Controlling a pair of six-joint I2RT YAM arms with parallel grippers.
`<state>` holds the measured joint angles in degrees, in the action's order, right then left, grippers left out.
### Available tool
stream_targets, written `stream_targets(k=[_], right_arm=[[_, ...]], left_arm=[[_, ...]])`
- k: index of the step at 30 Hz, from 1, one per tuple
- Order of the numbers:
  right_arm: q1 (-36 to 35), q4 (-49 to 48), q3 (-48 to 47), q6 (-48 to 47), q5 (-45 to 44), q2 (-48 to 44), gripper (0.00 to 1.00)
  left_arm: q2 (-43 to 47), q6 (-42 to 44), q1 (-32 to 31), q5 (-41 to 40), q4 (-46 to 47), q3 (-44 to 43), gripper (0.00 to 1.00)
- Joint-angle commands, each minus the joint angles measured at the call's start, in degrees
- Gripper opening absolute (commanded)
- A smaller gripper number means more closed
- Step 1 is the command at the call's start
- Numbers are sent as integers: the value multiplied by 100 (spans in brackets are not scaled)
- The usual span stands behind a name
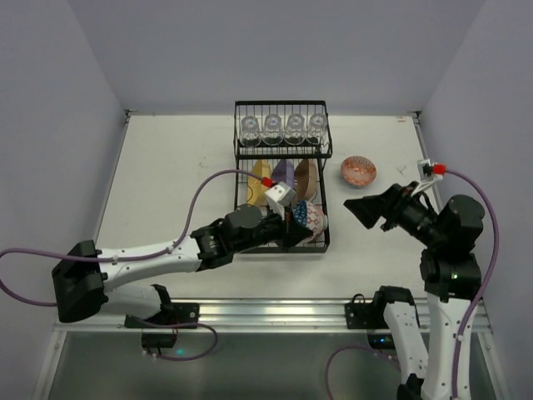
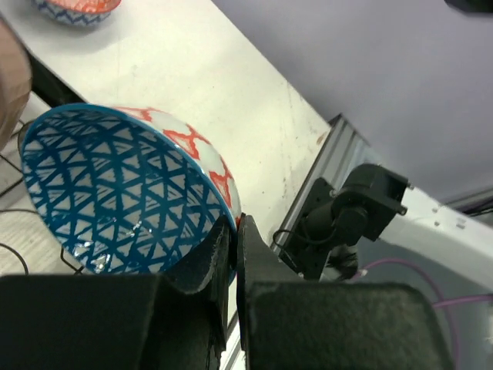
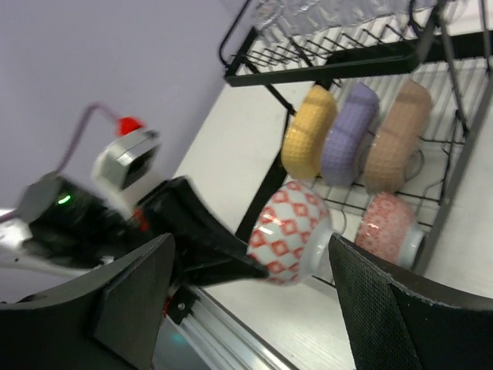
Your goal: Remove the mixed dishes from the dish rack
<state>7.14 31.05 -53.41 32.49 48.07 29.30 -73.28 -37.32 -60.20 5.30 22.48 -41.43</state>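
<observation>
The black wire dish rack [image 1: 281, 167] stands mid-table. A row of clear glasses [image 1: 283, 127] sits upside down on its upper shelf. Yellow [image 3: 308, 131], purple [image 3: 348, 131] and brown [image 3: 397, 135] plates stand in the lower slots, and a pink patterned bowl [image 3: 389, 223] lies beside them. My left gripper [image 2: 235, 231] is shut on the rim of a bowl [image 2: 115, 193] with a blue inside and a red-patterned outside [image 3: 291, 230], tilted at the rack's front right corner [image 1: 306, 218]. My right gripper [image 1: 358, 208] is open, right of the rack and facing that bowl, with nothing between its fingers [image 3: 131, 293].
Another red patterned bowl [image 1: 358, 171] sits on the table to the right of the rack, just behind my right gripper. The aluminium rail [image 1: 275, 315] with the arm bases runs along the near edge. Walls close in the table at the left, back and right.
</observation>
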Motion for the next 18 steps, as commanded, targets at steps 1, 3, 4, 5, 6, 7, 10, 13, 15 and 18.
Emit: stream_targets(k=[1,3,4,5,6,7,10,13,15,18], right_arm=[[-150,1023,-887,-576,-771,785,82],[-755,1332,-1223,-770,-1698,1068,82],[-1106,1708,-1608,-814,-2122,1217,81],[-1779,1833,-1759,-893,-2553,1480,80],[-2090,1904,-1857,-902,-2958,1587,80],[-2537,2149,-2049,-981,-3536,1849,80],[-3067,2623,-2208,-1096,-3909,2272,73],[-3788,2679,-2113,-1114,-4078,2519,72],[-4210,2652,-2069,-1078,-4157,2624,70],[-4781,2661,-2068,-1052,-4289,2939,69]], left_arm=[[218,1849,-843,-1970,-2760,-1599,0],[112,2386,-1071,-2366,-4033,-2060,0],[60,2553,-1116,-2419,-4389,-2384,0],[85,2902,-1168,-2428,-4654,-2466,0],[146,3115,-1308,-2185,-4969,-2501,0],[347,3395,-1431,-2156,-5068,-2519,0],[472,3705,-2002,-2103,-5674,-2738,0],[219,3978,-2399,-2279,-6404,-3072,0],[-45,4075,-2496,-2332,-6808,-3230,0],[-309,4206,-2584,-2288,-7099,-3354,0]])
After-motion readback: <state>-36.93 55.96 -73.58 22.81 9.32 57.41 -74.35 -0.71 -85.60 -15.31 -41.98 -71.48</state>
